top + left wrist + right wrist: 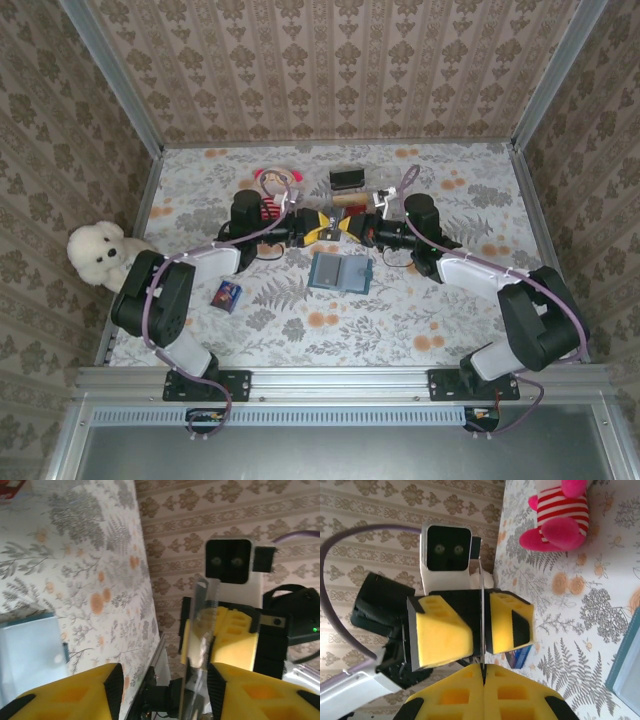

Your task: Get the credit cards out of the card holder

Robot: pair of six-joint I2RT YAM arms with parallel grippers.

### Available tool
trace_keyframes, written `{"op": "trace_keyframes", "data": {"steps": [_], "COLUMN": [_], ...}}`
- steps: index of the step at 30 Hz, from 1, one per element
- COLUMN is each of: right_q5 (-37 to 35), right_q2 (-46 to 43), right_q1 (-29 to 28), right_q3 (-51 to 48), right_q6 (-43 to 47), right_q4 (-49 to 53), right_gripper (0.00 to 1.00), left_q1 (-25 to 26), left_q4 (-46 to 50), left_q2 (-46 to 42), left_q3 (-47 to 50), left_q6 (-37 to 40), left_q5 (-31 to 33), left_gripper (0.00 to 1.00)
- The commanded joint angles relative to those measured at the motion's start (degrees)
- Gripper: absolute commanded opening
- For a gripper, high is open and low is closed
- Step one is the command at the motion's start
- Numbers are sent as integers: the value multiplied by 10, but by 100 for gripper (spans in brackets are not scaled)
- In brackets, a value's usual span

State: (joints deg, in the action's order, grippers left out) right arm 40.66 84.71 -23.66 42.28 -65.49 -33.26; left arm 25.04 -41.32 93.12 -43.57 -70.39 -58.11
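Above the middle of the tabletop [480, 310], tip to tip: left gripper [320, 227] in from the left side, right gripper [343, 225] in from the right, both raised off the surface. Pinched between the right gripper's closed fingers, a credit card [200, 635], thin and seen edge-on from the wrists, colour not to be told. Straddling the card's free end, the left gripper's jaws, part-way apart: one pad close against a face, a plain gap on the other side, no firm hold to be seen there. Just nearer the tabletop's front edge than the meeting fingertips, and beneath their level, the card holder [340, 271], lying open and flat, teal panels up, touched by neither gripper. Toward the left front corner, a small blue box [227, 294]. Beyond the grippers, toward the far edge, a pink striped plush toy [275, 195].
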Motion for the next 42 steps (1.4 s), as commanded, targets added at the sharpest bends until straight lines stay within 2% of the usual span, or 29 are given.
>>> {"op": "trace_keyframes", "data": {"steps": [1,3,4,9,15,26,28,30,32,33,34,36,38,42], "right_q5": [-23,-26,-28,-37,-47,-45,-44,-60,-84,-101,-116,-146,-169,-194], "right_q2": [13,18,23,34,46,52,45,31,12,2,-4,-19,-27,-41], "right_q1": [2,2,2,3,4,4,7,11,14,15,16,19,23,35], "right_q3": [-1,-1,0,1,6,7,7,6,11,18,24,35,38,31], "right_q6": [-39,-48,-54,-61,-63,-70,-59,-37,0,22,41,77,99,116], "right_q4": [-64,-79,-84,-87,-87,-90,-66,-15,62,110,147,217,258,296], "right_gripper": [0,0,0,0,0,0,15,41,61,68,73,80,85,93], "left_q1": [0,1,2,6,8,5,3,0,-2,-2,-2,3,7,7], "left_q4": [-242,-343,-342,-291,-172,-152,-139,-107,-29,43,119,339,480,555], "left_q2": [31,63,70,57,21,9,8,4,-7,-16,-26,-46,-49,-29], "left_q3": [12,14,12,18,14,13,11,5,-10,-24,-40,-100,-157,-219], "left_q6": [-164,-231,-235,-181,-104,-87,-76,-51,4,53,108,261,372,459], "left_q5": [-1,5,4,13,2,5,6,8,12,19,32,96,163,222], "left_gripper": [45,35,28,29,30,3,0,0,0,0,0,0,0,0]}}
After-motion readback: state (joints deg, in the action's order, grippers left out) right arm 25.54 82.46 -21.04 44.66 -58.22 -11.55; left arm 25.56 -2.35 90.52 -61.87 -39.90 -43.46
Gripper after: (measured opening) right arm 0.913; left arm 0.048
